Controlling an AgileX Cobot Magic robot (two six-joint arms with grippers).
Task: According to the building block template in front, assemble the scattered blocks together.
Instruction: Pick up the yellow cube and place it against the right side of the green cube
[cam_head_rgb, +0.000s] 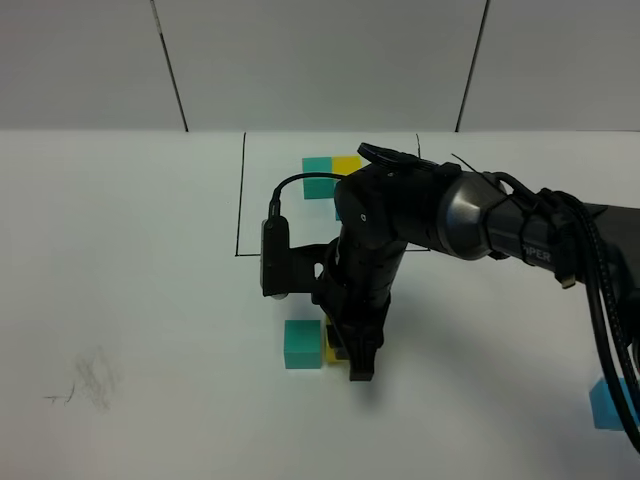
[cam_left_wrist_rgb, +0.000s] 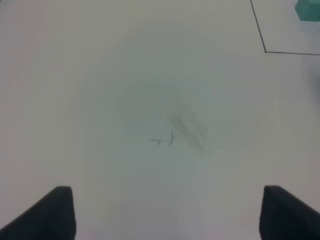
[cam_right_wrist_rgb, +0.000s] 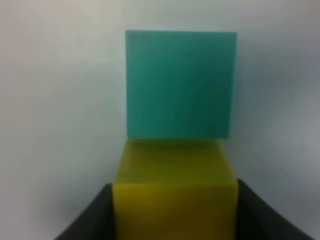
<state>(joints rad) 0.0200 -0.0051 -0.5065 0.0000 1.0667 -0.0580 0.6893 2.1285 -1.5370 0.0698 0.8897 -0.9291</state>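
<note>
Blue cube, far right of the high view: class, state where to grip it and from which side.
Probably two opposite side faces, coming down from above: the blue cube sits flat and alone, so its parallel sides look free.

teal cube (cam_head_rgb: 302, 345), yellow cube (cam_right_wrist_rgb: 175, 200), blue cube (cam_head_rgb: 604, 408), white table (cam_head_rgb: 120, 250)

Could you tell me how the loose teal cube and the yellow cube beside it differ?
The small matte teal-green cube stands free; the small matte yellow cube sits gripped in the right tool. From above, the teal cube shows fully, while the yellow cube is mostly hidden. Both look equal-sized and touch.
</note>
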